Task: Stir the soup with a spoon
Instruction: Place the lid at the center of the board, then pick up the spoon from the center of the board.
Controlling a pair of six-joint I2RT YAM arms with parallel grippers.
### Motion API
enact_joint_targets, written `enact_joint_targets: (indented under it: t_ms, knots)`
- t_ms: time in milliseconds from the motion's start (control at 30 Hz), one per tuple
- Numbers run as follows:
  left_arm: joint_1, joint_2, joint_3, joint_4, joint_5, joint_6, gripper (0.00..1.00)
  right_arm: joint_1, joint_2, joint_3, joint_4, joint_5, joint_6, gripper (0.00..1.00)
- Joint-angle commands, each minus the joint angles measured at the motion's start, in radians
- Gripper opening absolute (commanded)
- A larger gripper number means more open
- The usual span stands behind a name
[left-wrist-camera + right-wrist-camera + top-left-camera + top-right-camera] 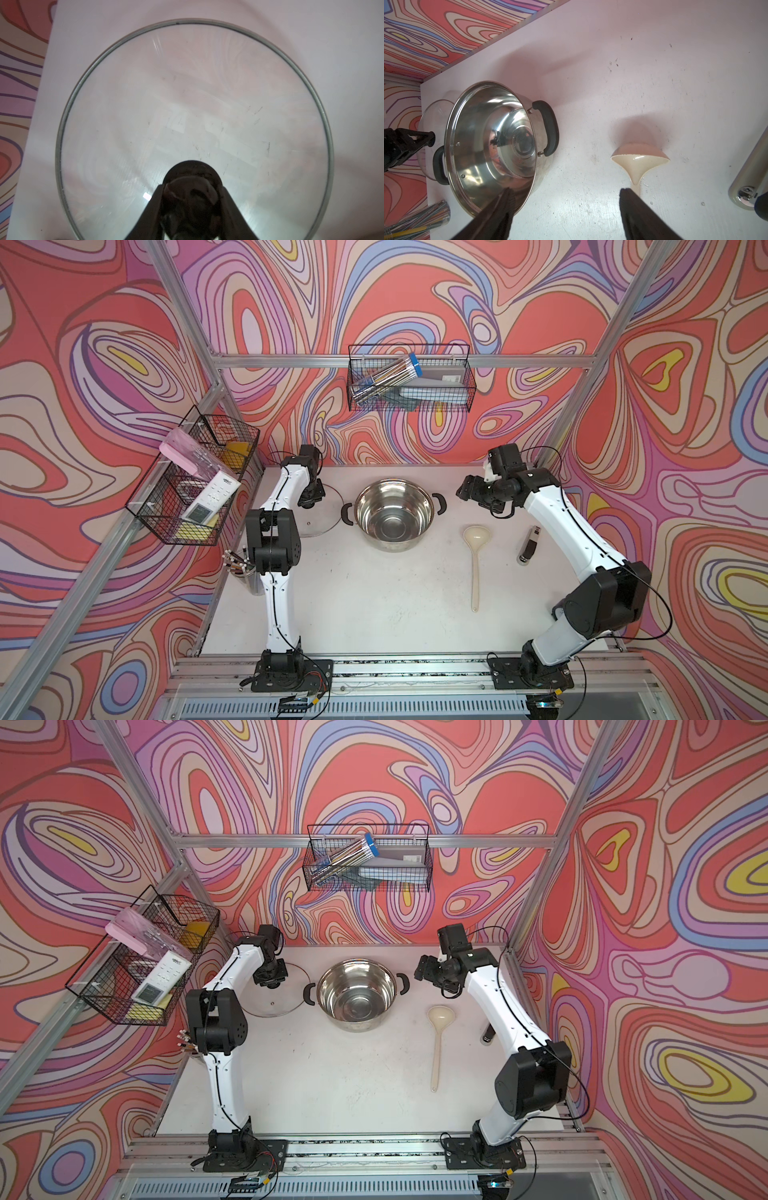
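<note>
Pickup not yet begun: the ladle (475, 568) lies right of centre beside the pot (365, 497). Left end effector (192, 187) clamps the lid knob (192, 172); right end effector (565, 189), wide, likely must grasp the ladle next

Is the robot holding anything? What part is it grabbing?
The left gripper grips the glass lid by its black knob. The right gripper is open and holds nothing; the spoon lies on the table.
</note>
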Motion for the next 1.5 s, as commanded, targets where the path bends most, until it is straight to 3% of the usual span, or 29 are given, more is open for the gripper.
enact_joint_targets:
  t_ms: [0,133,267,367,467,533,633,933,1233,1467]
  knots:
    - [0.004,0.011,-0.031,0.044,0.021,-0.024,0.25,0.004,-0.009,-0.054,0.030,-0.007,0.048,0.81]
    - [0.004,0.013,-0.084,0.074,0.046,-0.026,0.27,0.004,-0.033,-0.110,0.045,0.000,0.076,0.81]
    - [0.005,0.022,-0.112,0.076,0.065,-0.023,0.35,0.004,-0.059,-0.154,0.046,0.015,0.086,0.81]
    - [0.005,0.007,-0.135,0.089,0.081,-0.020,0.48,0.004,-0.082,-0.176,0.038,0.028,0.088,0.82]
    - [0.005,-0.035,-0.163,0.120,0.095,-0.021,0.72,0.005,-0.108,-0.206,0.038,0.035,0.092,0.82]
    - [0.005,-0.066,-0.168,0.128,0.096,-0.020,0.82,0.004,-0.120,-0.221,0.033,0.037,0.093,0.82]
    - [0.005,-0.112,-0.164,0.139,0.114,-0.012,0.88,0.004,-0.143,-0.251,0.026,0.038,0.091,0.82]
    - [-0.032,-0.308,-0.166,0.137,0.137,-0.023,0.94,0.004,-0.217,-0.384,0.031,0.029,0.098,0.79]
    - [-0.135,-0.580,-0.342,0.156,0.089,-0.031,0.95,0.007,-0.281,-0.562,0.035,0.011,0.118,0.72]
    - [-0.196,-0.815,-0.485,0.234,0.228,-0.094,0.95,0.015,-0.291,-0.670,0.082,-0.010,0.125,0.57]
